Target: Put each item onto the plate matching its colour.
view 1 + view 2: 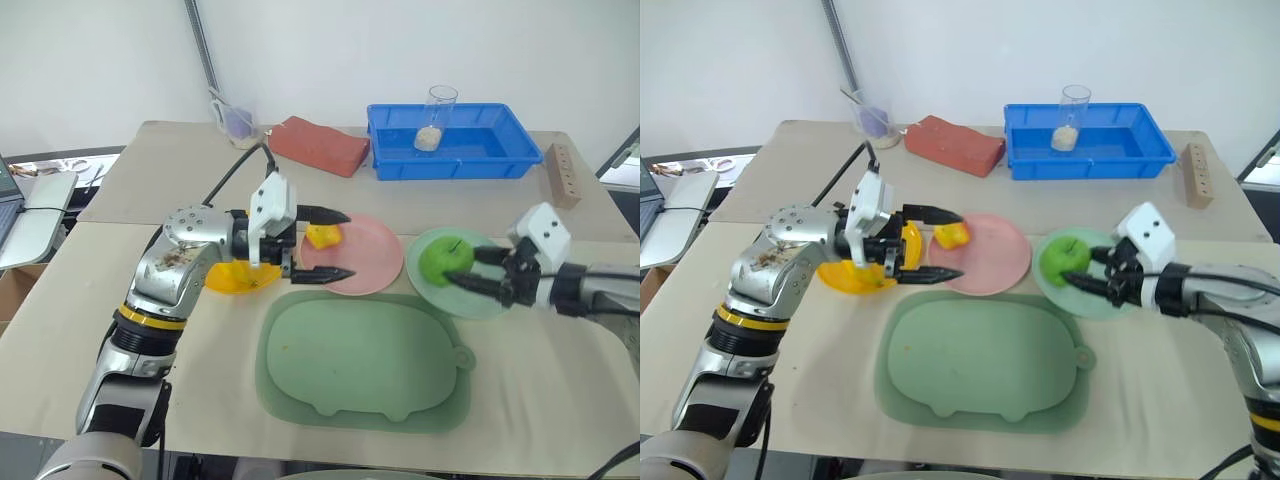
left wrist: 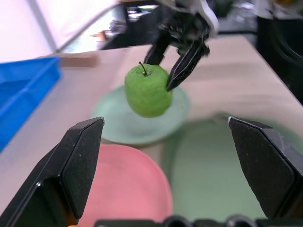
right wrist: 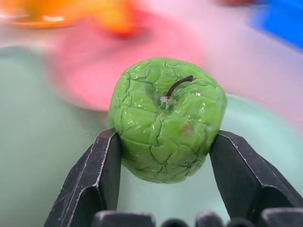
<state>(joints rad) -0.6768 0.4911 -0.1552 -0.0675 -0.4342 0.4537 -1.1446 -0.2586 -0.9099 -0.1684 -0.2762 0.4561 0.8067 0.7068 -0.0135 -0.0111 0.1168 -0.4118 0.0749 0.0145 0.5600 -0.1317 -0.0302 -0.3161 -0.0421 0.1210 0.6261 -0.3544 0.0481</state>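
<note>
My right gripper (image 1: 463,267) is shut on the round green apple (image 1: 445,258), one finger on each side, over the pale mint green plate (image 1: 482,302); whether the apple rests on the plate I cannot tell. My left gripper (image 1: 347,244) is open, pointing sideways over the near edge of the pale pink plate (image 1: 372,258). A small yellow-and-red fruit (image 1: 322,236) lies on that plate, well below the open fingers. The bright yellow plate (image 1: 236,280) sits partly hidden behind my left wrist. In the left wrist view the apple (image 2: 147,91) shows with the right gripper's fingers (image 2: 184,61) on it.
A large dull-green mat (image 1: 360,362) lies in front of the plates. At the back stand a blue tray (image 1: 500,160) holding a clear cup (image 1: 437,118), a red brick-shaped block (image 1: 318,145), a small glass (image 1: 237,120) and a wooden block (image 1: 564,173).
</note>
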